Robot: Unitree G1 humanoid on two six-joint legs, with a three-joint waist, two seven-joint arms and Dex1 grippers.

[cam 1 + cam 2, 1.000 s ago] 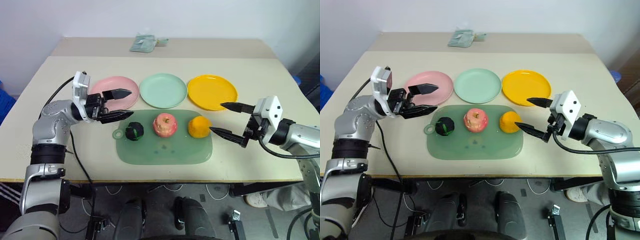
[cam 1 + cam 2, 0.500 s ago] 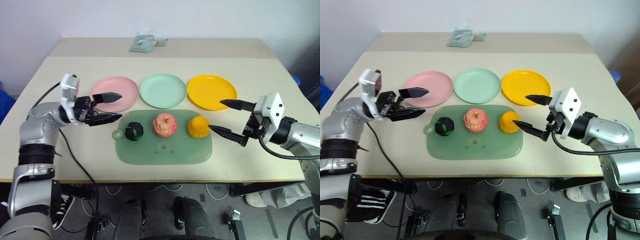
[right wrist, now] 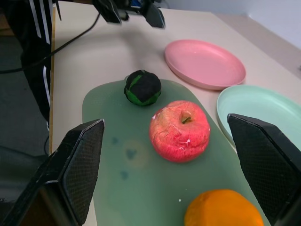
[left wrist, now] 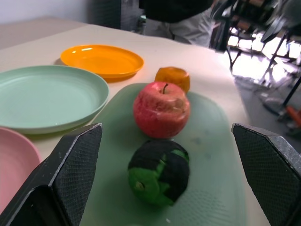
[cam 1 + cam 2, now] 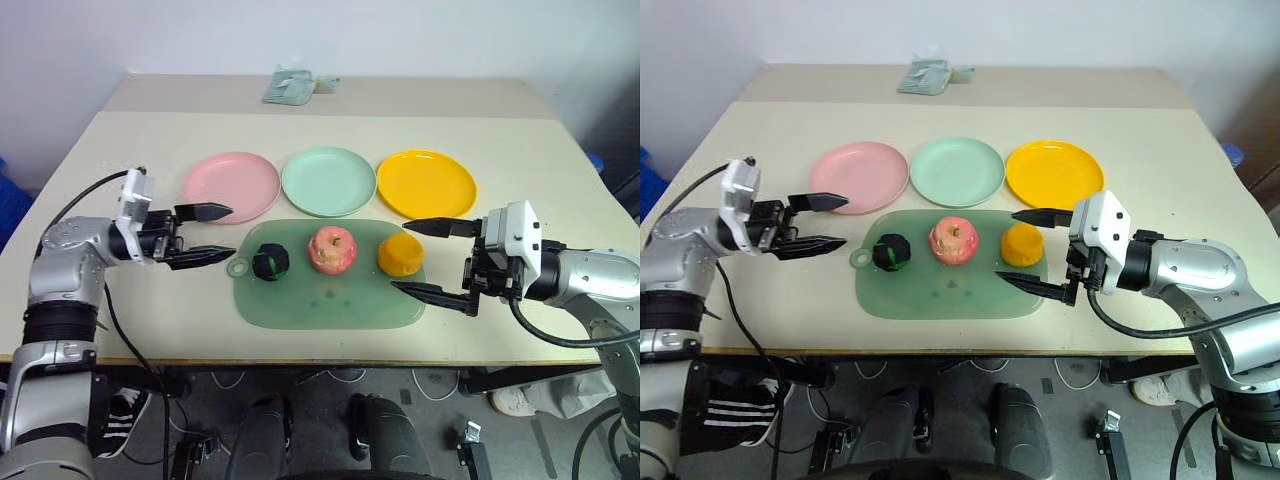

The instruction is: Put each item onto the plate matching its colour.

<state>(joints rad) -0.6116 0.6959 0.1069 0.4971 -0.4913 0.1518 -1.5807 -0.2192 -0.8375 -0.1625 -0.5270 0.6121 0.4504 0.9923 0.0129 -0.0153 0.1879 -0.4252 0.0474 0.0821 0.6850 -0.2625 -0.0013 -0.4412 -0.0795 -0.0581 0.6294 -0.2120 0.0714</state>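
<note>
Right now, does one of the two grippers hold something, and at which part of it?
Nothing is held. The left gripper and right gripper are both open and empty; the three toy fruits lie on the green mat.

This looks like a robotics lab or test room. A plain beige laminate counter (image 5: 520, 170) stands against a bare white wall (image 5: 300, 35). Black cables (image 5: 230, 378) trail loose over the grey floor below its near edge. Black metal stands and chair legs (image 4: 263, 47) crowd the bright background past the counter's far corner.
</note>
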